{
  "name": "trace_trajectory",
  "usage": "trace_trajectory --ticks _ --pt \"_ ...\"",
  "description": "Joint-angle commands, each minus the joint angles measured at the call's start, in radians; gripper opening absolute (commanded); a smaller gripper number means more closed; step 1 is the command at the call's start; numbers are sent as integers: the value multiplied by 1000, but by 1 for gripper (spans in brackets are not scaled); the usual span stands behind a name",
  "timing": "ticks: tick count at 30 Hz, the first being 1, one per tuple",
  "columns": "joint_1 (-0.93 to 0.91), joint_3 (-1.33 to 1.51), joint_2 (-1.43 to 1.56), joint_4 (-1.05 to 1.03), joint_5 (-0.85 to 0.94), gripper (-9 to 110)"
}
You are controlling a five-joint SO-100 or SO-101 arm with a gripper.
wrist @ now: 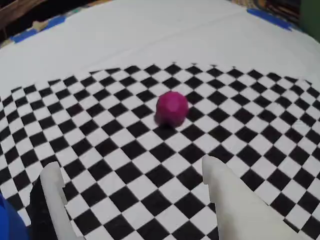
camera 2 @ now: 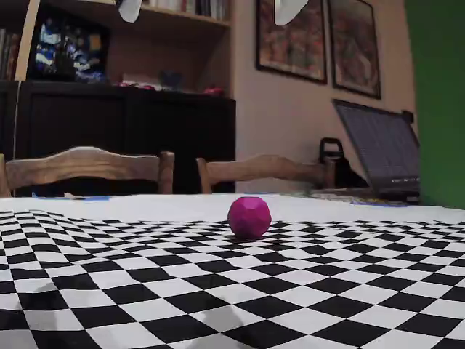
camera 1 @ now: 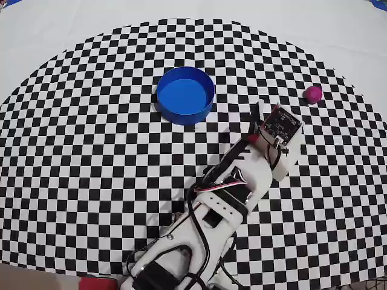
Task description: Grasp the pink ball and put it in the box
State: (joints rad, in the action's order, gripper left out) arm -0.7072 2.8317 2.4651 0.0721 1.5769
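Your wrist camera looks down across a black-and-white checkered mat. The pink ball sits alone on the checkers, just above the centre of the picture. Your gripper enters from the bottom edge with its two white fingers spread wide apart: one fingertip at about 8 o'clock, the other at about 5 o'clock. Nothing lies between them but mat, and the ball rests well beyond both tips. A sliver of bright blue shows at the lower left corner. Past the mat, toward 12 o'clock, lies plain white table covering.
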Motion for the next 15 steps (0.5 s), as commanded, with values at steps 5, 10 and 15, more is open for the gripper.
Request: trace_trajectory --ticks 5,10,15 --pt "-8 -103 -144 61 6 33" --pt "-8 -152 -239 89 6 33" --pt "-8 -198 -324 101 6 33"
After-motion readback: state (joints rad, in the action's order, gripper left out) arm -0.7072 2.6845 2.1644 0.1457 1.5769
